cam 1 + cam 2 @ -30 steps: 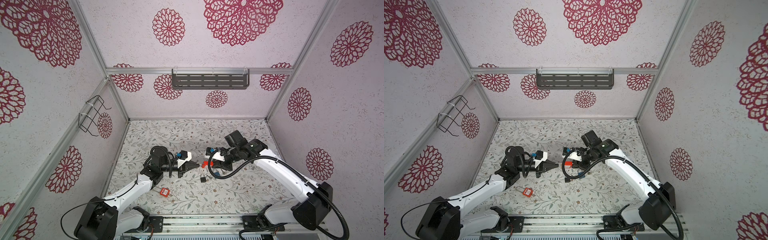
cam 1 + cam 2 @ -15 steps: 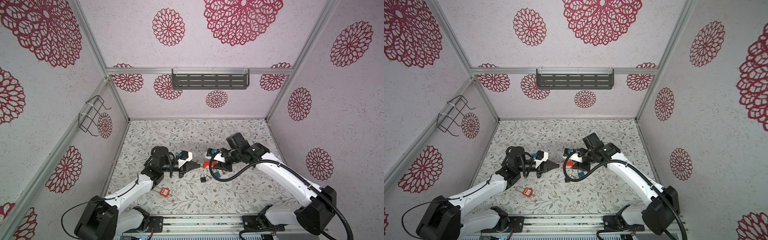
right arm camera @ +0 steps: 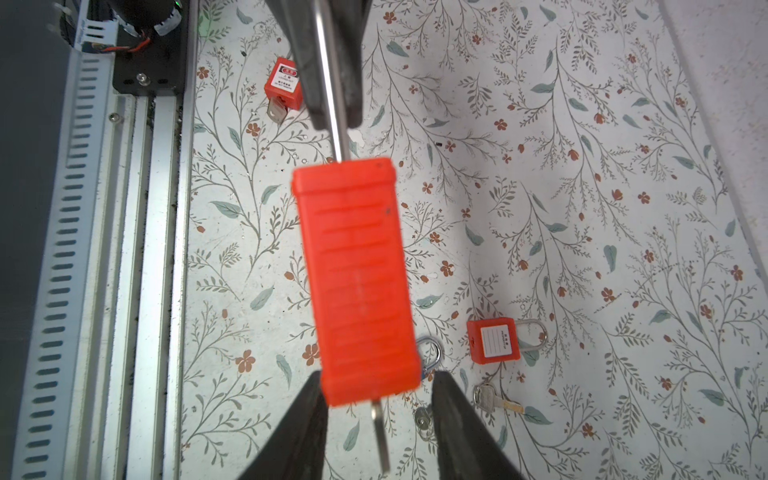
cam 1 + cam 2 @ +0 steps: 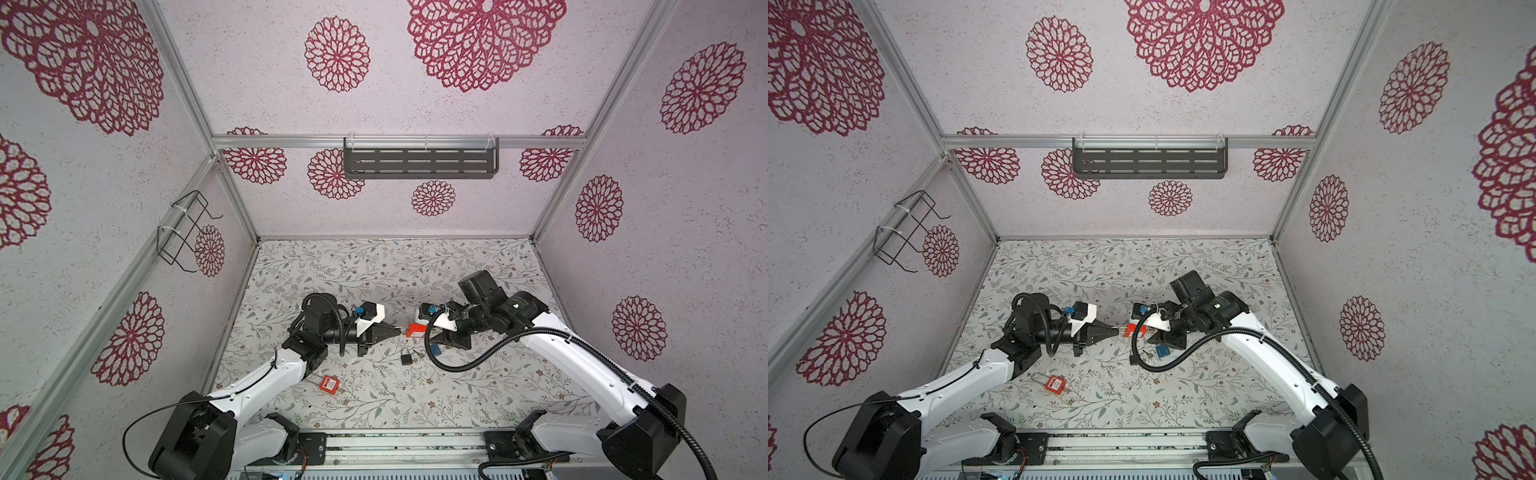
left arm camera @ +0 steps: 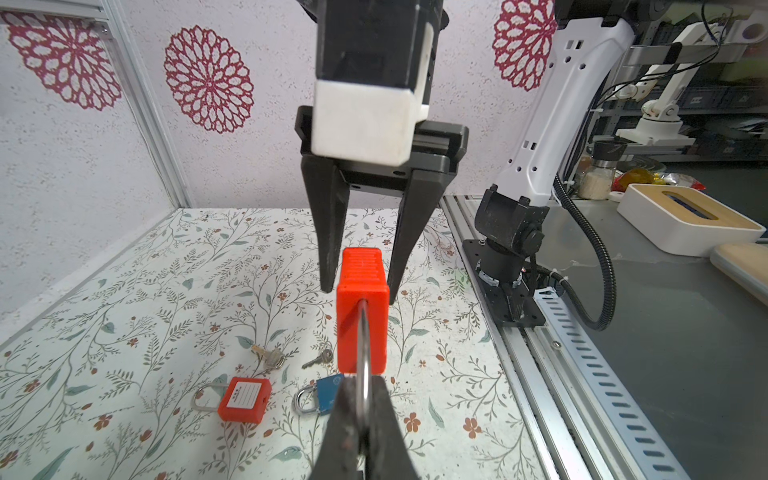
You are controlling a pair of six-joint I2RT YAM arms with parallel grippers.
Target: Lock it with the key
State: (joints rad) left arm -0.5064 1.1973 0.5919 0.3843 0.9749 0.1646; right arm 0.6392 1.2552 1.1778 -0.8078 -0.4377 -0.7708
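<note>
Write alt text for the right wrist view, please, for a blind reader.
The shut left pincer holds a red padlock by its shackle; a key sticks from its base into the open right pincer. Other padlocks lie on the floral table.

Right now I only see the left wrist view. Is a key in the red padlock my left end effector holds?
Observer: Yes, the right wrist view shows a key sticking out of the red padlock base.
Operator: Is the right end effector gripping it?
Observer: No, it is open, fingers either side of the key, clear of it.
Operator: Anything behind my camera?
Observer: A second red padlock lies on the table beside the left arm, in both top views.
</note>
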